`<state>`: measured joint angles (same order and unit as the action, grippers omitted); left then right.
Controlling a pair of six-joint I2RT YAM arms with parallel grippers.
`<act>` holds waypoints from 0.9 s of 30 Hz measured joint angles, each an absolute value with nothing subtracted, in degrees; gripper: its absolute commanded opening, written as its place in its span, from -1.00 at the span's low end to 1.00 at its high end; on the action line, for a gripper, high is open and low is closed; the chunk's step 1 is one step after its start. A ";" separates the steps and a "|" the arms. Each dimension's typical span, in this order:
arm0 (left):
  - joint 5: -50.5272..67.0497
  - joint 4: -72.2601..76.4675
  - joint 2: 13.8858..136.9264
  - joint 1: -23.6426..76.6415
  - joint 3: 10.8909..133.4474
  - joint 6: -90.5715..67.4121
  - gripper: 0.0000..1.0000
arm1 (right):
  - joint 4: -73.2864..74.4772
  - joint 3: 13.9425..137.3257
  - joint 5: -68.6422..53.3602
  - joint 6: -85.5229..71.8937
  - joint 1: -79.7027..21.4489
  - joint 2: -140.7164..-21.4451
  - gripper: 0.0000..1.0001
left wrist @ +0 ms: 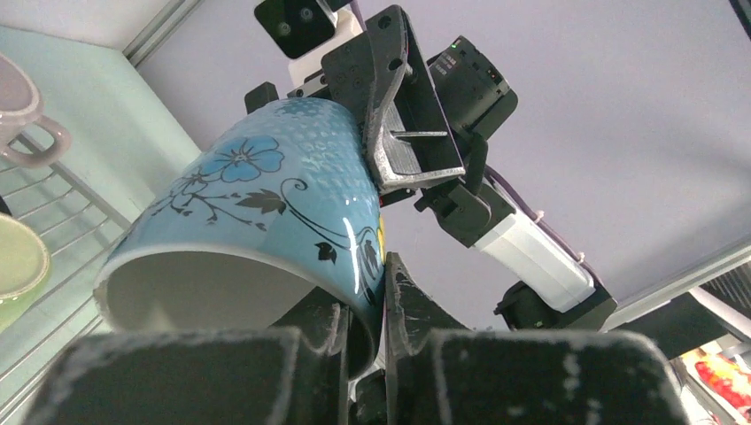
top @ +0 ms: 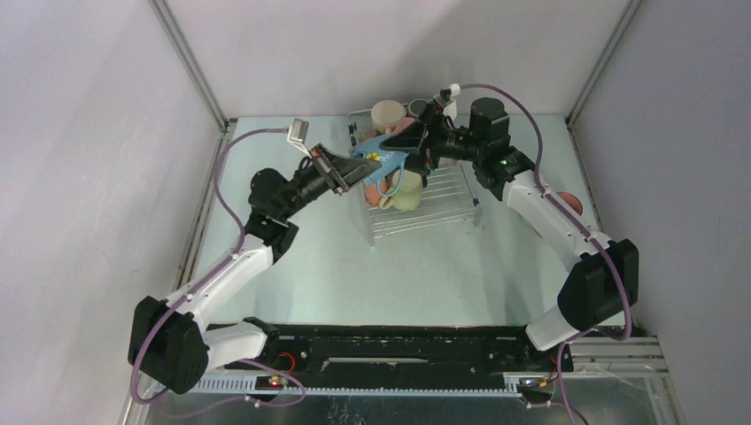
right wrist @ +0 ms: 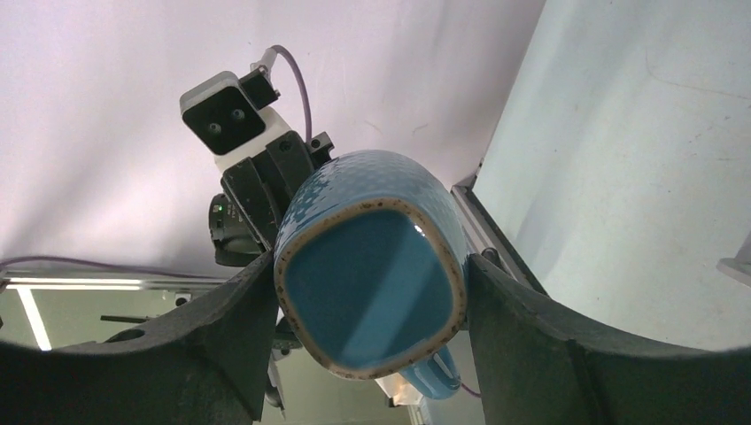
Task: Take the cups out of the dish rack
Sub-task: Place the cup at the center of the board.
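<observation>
1. The blue cup [left wrist: 257, 204] is glossy glazed ceramic, dimpled towards its base and printed with a blue flower on black scrolling stems. The inside is pale.
2. It hangs on its side above the left part of the dish rack [top: 438, 205], near the middle of the counter's [top: 292, 266] far edge.
3. Its base is a rounded square, darker blue, with a speckled tan rim.
4. The left hand [left wrist: 383, 297] pinches the cup's wall at the mouth, one scuffed black finger inside and one outside.
5. The right hand [top: 416, 146] is clamped on the base end, with a finger on either side.
6. The rack is clear with thin parallel ribs. A cream cup [top: 387, 112] and a pale green cup [top: 407, 190] sit in it.
7. The blue cup's handle is plainly visible. The cups behind the right hand are too covered to tell apart.
</observation>
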<state>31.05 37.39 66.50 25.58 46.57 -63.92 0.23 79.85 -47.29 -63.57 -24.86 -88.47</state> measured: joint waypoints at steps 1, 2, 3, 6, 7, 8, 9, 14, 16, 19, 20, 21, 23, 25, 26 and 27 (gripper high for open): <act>31.05 38.00 66.50 25.65 46.52 -64.12 -1.00 | -0.03 79.77 -47.40 -63.88 -24.86 -88.40 -0.11; 31.09 38.41 66.43 25.65 46.41 -64.10 -1.00 | -0.40 79.61 -47.37 -64.05 -24.91 -88.25 0.14; 31.18 38.61 66.35 25.65 46.30 -64.07 -0.99 | -0.73 79.24 -47.18 -64.18 -24.97 -87.96 0.40; 31.27 38.65 65.93 25.85 45.80 -64.03 -1.00 | -1.15 77.80 -46.65 -64.31 -25.12 -86.89 0.86; 31.24 38.48 65.80 25.91 45.76 -63.96 -0.99 | -1.15 77.45 -46.46 -64.18 -25.19 -86.65 0.92; 30.98 38.02 65.63 26.00 45.76 -63.66 -0.99 | -0.97 76.84 -46.24 -63.51 -25.39 -86.26 0.97; 30.79 36.99 65.39 26.00 45.74 -63.26 -0.99 | -0.89 76.49 -46.00 -63.11 -25.65 -86.04 0.99; 28.75 30.74 63.26 26.02 45.74 -60.69 -1.00 | 2.22 76.03 -43.40 -60.12 -26.28 -85.19 0.99; 27.07 26.81 61.67 25.96 45.74 -58.85 -1.00 | 3.57 75.75 -41.80 -58.72 -26.30 -84.47 0.99; 24.21 19.09 59.05 25.78 45.80 -55.16 -1.00 | 5.91 75.20 -38.96 -56.55 -26.28 -82.87 0.99; 23.31 16.12 58.28 25.67 45.87 -53.71 -1.00 | 6.85 75.07 -37.98 -55.70 -26.28 -82.32 0.99; 22.50 13.69 57.69 25.54 45.87 -52.53 -1.00 | 7.68 75.02 -37.12 -55.02 -26.28 -81.84 0.99; 20.58 6.87 56.60 24.82 46.26 -49.15 -1.00 | 9.82 75.02 -34.68 -52.97 -26.28 -80.86 0.99; 18.57 -0.19 56.01 23.49 47.13 -45.71 -1.00 | 11.94 75.02 -32.60 -51.20 -26.26 -80.12 0.99; 17.52 -3.49 55.81 22.61 47.72 -44.03 -1.00 | 13.13 75.02 -31.42 -50.22 -26.26 -79.77 0.99; 16.53 -7.11 55.66 21.43 48.49 -42.28 -1.00 | 14.55 75.02 -29.76 -49.04 -26.26 -79.31 0.99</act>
